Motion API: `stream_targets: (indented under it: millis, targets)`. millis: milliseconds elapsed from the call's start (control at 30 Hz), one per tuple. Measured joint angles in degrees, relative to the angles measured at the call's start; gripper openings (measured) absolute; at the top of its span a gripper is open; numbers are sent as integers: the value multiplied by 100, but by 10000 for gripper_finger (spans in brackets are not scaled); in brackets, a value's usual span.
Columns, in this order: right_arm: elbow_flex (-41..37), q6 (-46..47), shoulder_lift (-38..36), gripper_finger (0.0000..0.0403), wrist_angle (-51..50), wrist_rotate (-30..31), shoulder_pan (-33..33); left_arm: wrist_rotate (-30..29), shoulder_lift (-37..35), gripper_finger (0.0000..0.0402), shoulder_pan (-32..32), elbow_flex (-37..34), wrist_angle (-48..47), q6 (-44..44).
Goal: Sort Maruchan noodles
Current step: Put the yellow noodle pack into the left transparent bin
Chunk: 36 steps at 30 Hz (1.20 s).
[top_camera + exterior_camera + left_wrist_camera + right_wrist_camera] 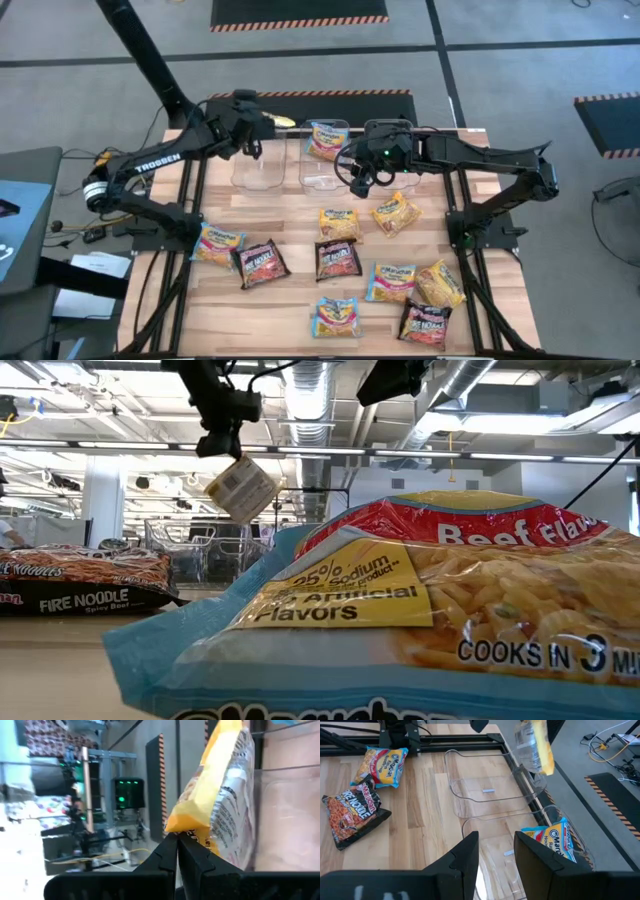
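My left end effector point(262, 124) pinches a yellow-orange packet point(281, 121) by one corner, its fingers point(172, 855) pressed together on it, hanging it in the air over the far edge of the tabletop point(290, 300), just above the left clear bin point(258, 165). My right end effector point(362, 175) hovers over the right bin point(392, 160), fingers point(540, 855) spread apart and gripping nothing. The middle bin point(325, 160) holds one light blue packet point(325, 138). Nine other packets point(340, 225) lie scattered across the nearer half of the wooden tabletop, leaving open wood between them and the bins. Beyond the tabletop are grey floor and striped mats point(298, 12).
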Motion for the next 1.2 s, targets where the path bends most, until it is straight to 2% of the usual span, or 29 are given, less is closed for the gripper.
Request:
stream_targets:
  millis: [267, 467, 600, 933, 1200]
  targets:
    - [0, 2, 0, 150, 0, 0, 2, 611, 0, 0, 10, 0, -1334, -1246]
    - [0, 4, 0, 150, -2, 0, 0, 1717, 0, 0, -62, 0, -2291, -2349]
    - [0, 4, 0, 150, 0, 0, 0, 2018, 0, 0, -89, 0, -2271, -2598]
    - [0, 7, 0, 150, 0, 0, 52, 2646, 0, 3, 384, 0, -1464, -2213]
    - [0, 2, 0, 150, 1, -2, 76, 3471, 0, 69, 1174, -2, -1085, -2229]
